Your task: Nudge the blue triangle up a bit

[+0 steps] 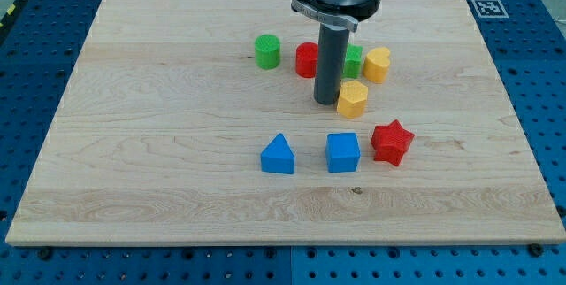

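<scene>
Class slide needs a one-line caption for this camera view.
My tip rests beside the yellow block, behind and to the right of the untouched blue triangle.

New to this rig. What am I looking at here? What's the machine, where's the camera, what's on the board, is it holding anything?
This is a single camera view, looking down at an angle on a pale wooden board resting on a blue perforated bench. The grey cylinder at the view's top is the end of a robot arm. It has no gripper, only a straight dark rod, so it holds nothing and only pushes.

My tip rests beside the yellow block, behind and to the right of the blue triangle.

Also on the board: a blue cube, a red star, a green cylinder, a red block, a green block and a second yellow block.
</scene>
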